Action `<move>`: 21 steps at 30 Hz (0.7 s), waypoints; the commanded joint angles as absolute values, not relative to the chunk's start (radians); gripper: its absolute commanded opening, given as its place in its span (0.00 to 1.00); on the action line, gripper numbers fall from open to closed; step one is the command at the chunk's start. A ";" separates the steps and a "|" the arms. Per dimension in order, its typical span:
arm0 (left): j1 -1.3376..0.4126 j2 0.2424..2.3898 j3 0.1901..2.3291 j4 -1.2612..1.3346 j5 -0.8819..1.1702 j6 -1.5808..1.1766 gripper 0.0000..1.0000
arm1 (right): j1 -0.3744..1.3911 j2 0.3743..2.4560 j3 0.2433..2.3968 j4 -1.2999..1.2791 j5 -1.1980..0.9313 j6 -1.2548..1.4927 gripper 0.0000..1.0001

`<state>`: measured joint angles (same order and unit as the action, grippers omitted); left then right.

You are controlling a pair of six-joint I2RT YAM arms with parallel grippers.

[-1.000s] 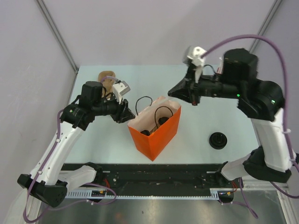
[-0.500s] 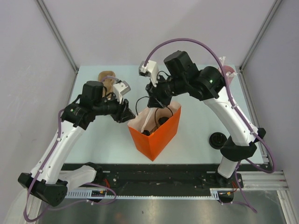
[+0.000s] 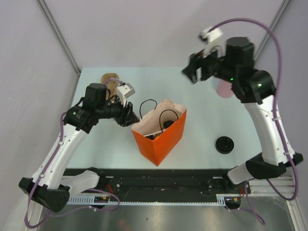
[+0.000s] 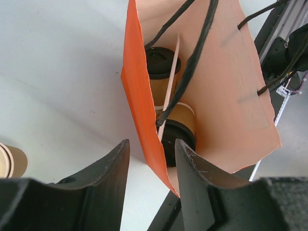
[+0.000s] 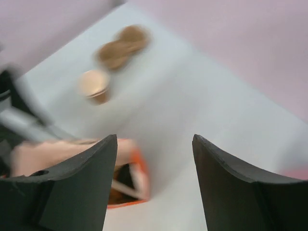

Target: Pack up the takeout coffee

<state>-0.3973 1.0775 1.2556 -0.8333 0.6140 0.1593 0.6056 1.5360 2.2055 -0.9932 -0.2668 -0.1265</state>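
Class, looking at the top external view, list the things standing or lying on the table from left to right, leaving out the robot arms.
brown pulp tray → orange bag → pink container and black round lid, about equally far right

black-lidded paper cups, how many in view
2, both inside the orange paper bag: one tan-brown cup farther in, the other cup beside it, nearer the camera. More could be hidden beneath.

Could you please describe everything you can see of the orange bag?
The orange paper bag stands upright with its mouth open near the middle of the table, one corner toward the arms' bases. The outside is bright orange and the lining pale peach, with black cord handles. Two black-lidded paper cups sit inside. The left gripper straddles the bag's left wall near the rim; I cannot tell whether the fingers touch it.
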 commanded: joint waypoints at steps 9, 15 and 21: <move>-0.402 1.069 1.273 -0.813 0.577 0.242 0.49 | -0.109 1.710 1.963 -0.473 -0.087 -0.005 0.64; -0.387 1.080 1.295 -0.834 0.545 0.261 0.49 | -0.135 1.986 2.152 -0.477 -0.089 -0.055 0.51; -0.362 1.097 1.310 -0.847 0.537 0.267 0.50 | -0.127 2.123 2.232 -0.480 -0.072 -0.074 0.47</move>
